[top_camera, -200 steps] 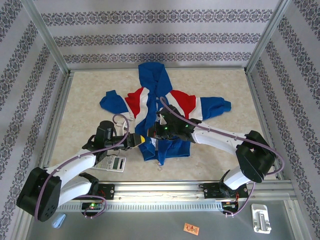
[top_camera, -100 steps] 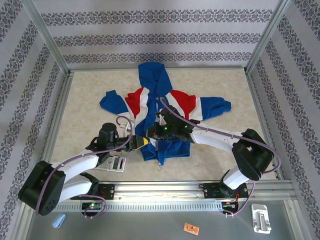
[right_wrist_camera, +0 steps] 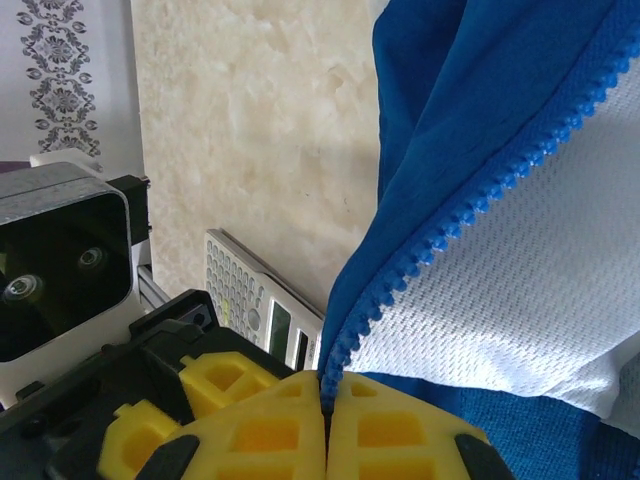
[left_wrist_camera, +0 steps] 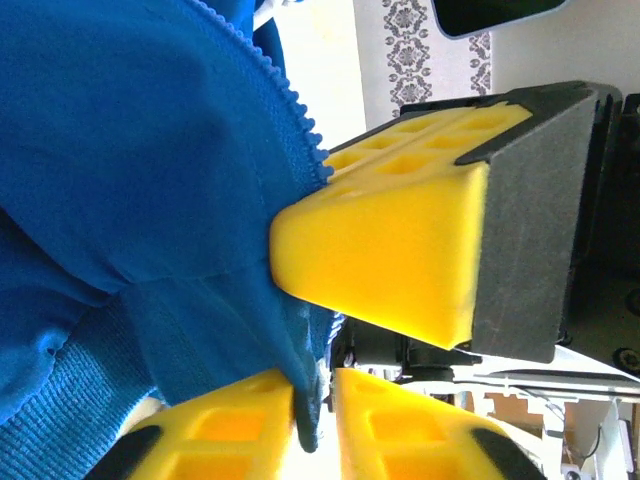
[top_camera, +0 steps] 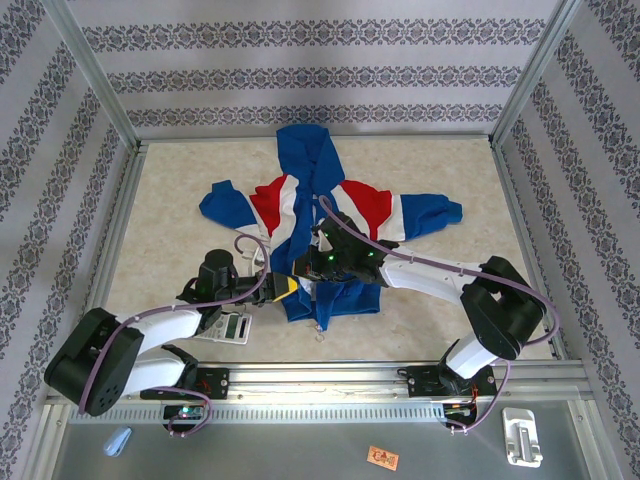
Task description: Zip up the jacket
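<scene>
Left end effector (left_wrist_camera: pixel 295 335): closing on blue lower front of the jacket (top_camera: pixel 365 205); should pin it taut
Right end effector (right_wrist_camera: pixel 325 400): pinched shut on zipper-tooth edge; align both halves before pulling

Overhead camera looks down; wrist cameras close on jacket (top_camera: pixel 365 205).

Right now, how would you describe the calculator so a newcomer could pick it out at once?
On the beige table, find the blue, red and white jacket spread at the centre. Just off its lower-left hem, toward the near edge, lies the calculator. It is the one flat, pale slab with a display and keys, beside soft fabric.
</scene>
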`<control>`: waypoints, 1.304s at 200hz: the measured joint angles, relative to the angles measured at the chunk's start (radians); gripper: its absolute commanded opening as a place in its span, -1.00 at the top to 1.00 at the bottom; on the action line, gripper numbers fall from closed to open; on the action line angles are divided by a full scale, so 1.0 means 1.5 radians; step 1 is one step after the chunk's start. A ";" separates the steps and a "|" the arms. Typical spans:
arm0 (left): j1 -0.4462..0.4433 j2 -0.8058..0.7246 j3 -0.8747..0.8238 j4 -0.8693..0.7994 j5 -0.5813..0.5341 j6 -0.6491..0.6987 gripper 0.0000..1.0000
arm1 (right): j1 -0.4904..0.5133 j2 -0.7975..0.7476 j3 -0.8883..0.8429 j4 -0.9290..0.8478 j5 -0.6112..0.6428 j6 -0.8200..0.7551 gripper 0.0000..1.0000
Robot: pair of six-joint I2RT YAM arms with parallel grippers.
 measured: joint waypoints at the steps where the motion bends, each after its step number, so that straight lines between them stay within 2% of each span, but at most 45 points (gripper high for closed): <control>1: 0.000 0.001 0.000 0.001 0.000 0.000 0.89 | 0.000 0.000 0.000 0.000 0.000 0.000 1.00; 7: 0.000 0.004 -0.001 0.005 0.002 -0.002 1.00 | 0.000 0.000 0.000 0.000 0.000 0.000 1.00; 21: -0.001 0.008 -0.003 0.015 0.003 -0.004 1.00 | 0.000 0.000 0.000 0.000 -0.001 0.000 1.00; 56: -0.001 0.006 -0.007 0.022 0.007 -0.007 1.00 | 0.000 -0.005 -0.002 -0.005 0.001 -0.005 0.48; 80: -0.001 -0.019 -0.010 0.008 0.003 -0.004 1.00 | -0.002 -0.034 -0.012 -0.023 0.008 -0.022 0.28; 105: -0.001 -0.057 -0.010 -0.027 -0.009 0.005 1.00 | -0.012 -0.085 -0.036 -0.047 0.016 -0.039 0.17; 161: 0.010 -0.119 -0.010 -0.136 -0.047 0.040 1.00 | -0.017 -0.188 -0.124 -0.114 0.070 -0.075 0.14; 189: 0.014 -0.122 -0.010 -0.177 -0.062 0.055 1.00 | 0.008 -0.189 -0.159 -0.144 0.109 -0.083 0.15; 222: 0.018 -0.122 -0.010 -0.202 -0.074 0.059 1.00 | 0.051 -0.167 -0.174 -0.139 0.132 -0.093 0.31; 261: 0.018 -0.122 -0.010 -0.214 -0.083 0.059 1.00 | 0.082 -0.138 -0.196 -0.114 0.154 -0.089 0.30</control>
